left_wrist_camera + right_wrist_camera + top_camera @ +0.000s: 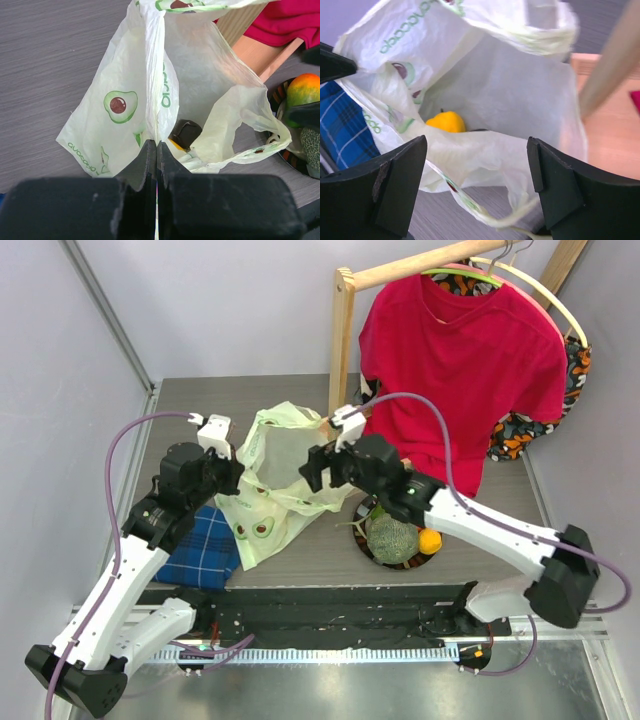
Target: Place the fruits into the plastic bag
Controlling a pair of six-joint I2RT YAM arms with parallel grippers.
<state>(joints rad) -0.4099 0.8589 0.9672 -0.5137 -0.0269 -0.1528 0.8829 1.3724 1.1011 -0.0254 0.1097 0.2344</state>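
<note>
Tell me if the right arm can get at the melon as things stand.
Probably yes. The right gripper is open and empty, and the melon lies uncovered on its plate; but the arm's forearm hangs over it, so it must pull back.

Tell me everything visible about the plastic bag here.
The plastic bag is thin, translucent, pale yellow-green film with avocado prints, green lettering and loop handles, crumpled. It rests on the table, mouth open, beside the blue plaid cloth. The left gripper is shut on a fold of its rim; the right gripper hangs open at the mouth, gripping nothing. Inside show a yellow piece and a dark piece.
</note>
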